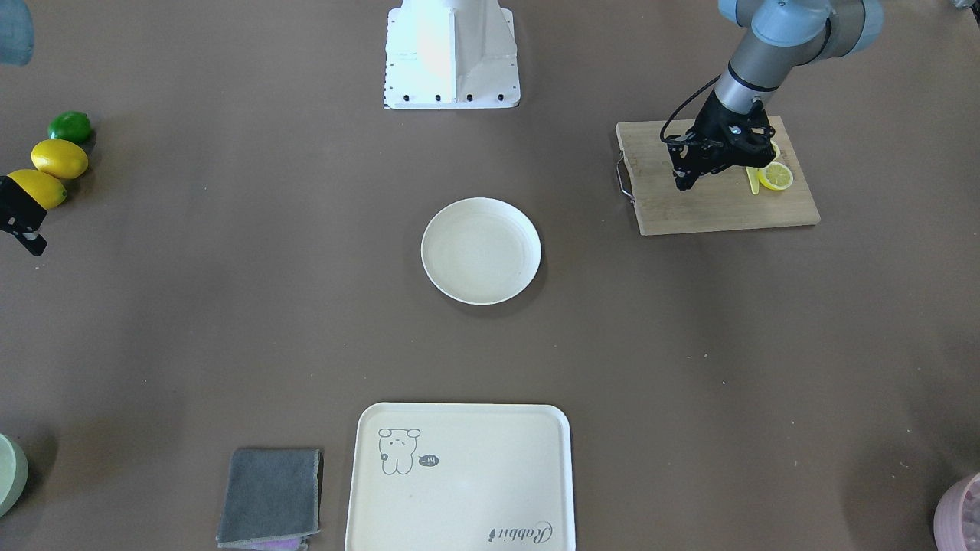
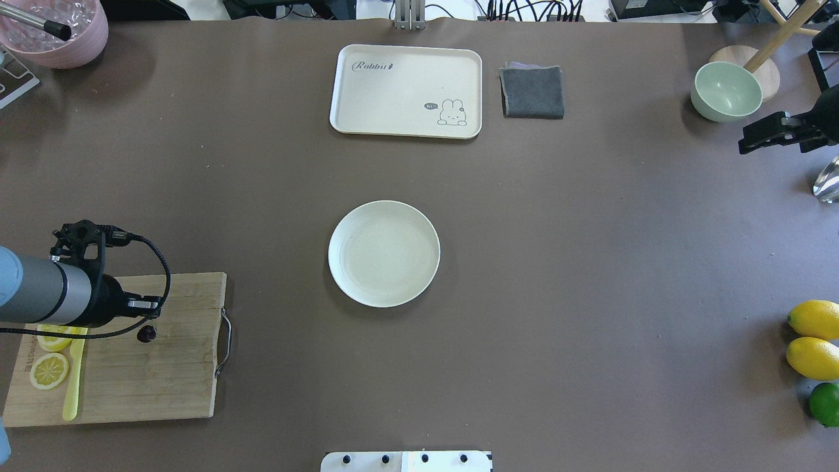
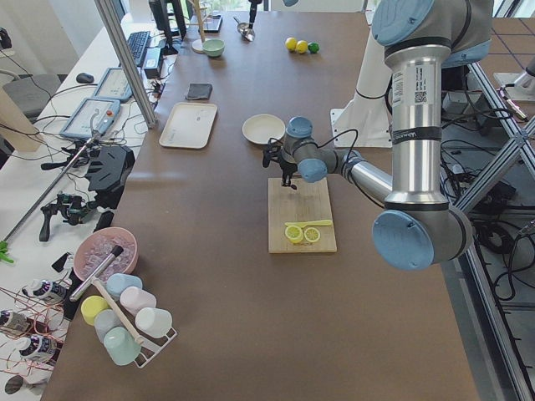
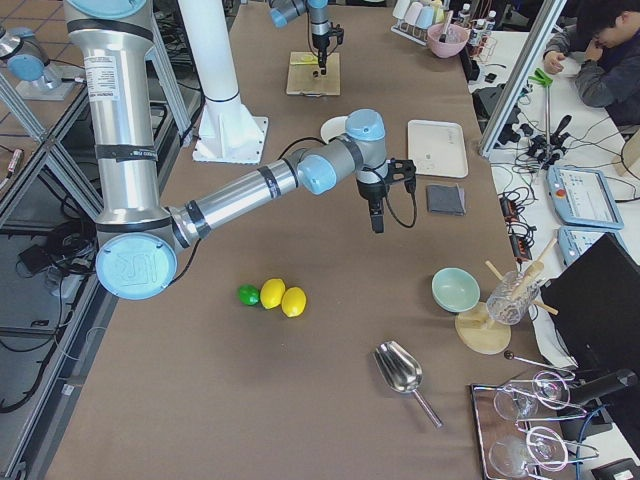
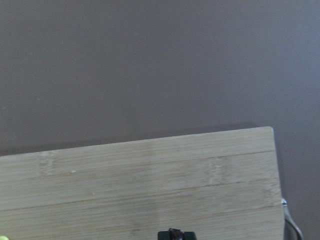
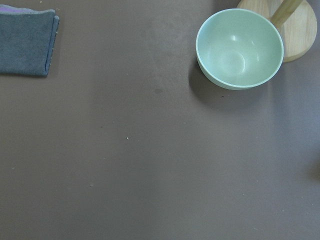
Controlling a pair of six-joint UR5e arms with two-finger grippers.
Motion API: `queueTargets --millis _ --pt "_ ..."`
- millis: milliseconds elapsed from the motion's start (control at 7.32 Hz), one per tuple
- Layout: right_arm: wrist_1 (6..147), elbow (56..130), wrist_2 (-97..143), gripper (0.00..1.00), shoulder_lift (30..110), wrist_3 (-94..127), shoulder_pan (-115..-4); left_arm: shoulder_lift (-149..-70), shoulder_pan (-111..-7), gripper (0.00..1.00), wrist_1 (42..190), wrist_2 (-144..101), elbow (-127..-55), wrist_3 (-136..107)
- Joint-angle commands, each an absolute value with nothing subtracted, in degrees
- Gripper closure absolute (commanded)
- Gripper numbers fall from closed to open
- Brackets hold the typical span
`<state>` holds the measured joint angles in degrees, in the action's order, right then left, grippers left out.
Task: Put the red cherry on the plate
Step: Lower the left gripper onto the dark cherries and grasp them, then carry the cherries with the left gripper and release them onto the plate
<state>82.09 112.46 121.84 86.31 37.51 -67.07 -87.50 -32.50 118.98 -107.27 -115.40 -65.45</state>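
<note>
You are at the pick-up step. The left pincer [image 1: 681, 182] hangs over the far end of the board [image 2: 164, 380], on the robot's left side of the table. Its tips look pressed together on the cherry [image 2: 146, 334], a tiny dark blob right at the tips. In the left wrist view a small dark bit sits between the fingers, and the board looks a little way below. So I think the cherry is pinched and just off the wood, but it is very small and hard to be sure of.

The plate [image 2: 335, 252] sits in the middle of the table with nothing on it, well apart from the board. The lemon slices [image 2: 49, 370] lie at the other end of the board.

Next, I think you should lift a bit more and carry the cherry to the right, over the plate. Then go down low and let go gently, so it does not roll off. Keep a soft but firm pinch, because the thin stems could slip.

The right pincer [image 2: 747, 143] is far off near the bowl [image 2: 727, 92]. It is spread open.
</note>
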Motion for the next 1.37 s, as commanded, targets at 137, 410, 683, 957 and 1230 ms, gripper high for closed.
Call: queueTargets --millis 137,410,683,957,1230 --pt "82.1 112.6 121.8 0.0 87.8 36.9 -68.6 -105.7 -34.2 1.0 113.3 -107.4 -110.9 -69.6" --pt "82.1 112.6 121.8 0.0 90.3 33.5 -69.6 -118.9 -33.9 1.0 108.6 -107.1 -103.0 -74.9" --pt "82.1 112.4 121.8 0.0 91.5 33.6 -69.6 -122.3 -33.6 1.0 108.8 -106.9 -99.6 -78.6" --pt "82.2 112.2 121.6 0.0 93.7 33.6 -69.6 -124.1 -31.1 0.03 108.9 -102.2 -99.1 -80.3" --pt "82.3 110.8 122.1 0.0 94.2 33.6 -69.6 -124.5 -30.1 0.02 108.7 -100.7 -99.9 -80.6"
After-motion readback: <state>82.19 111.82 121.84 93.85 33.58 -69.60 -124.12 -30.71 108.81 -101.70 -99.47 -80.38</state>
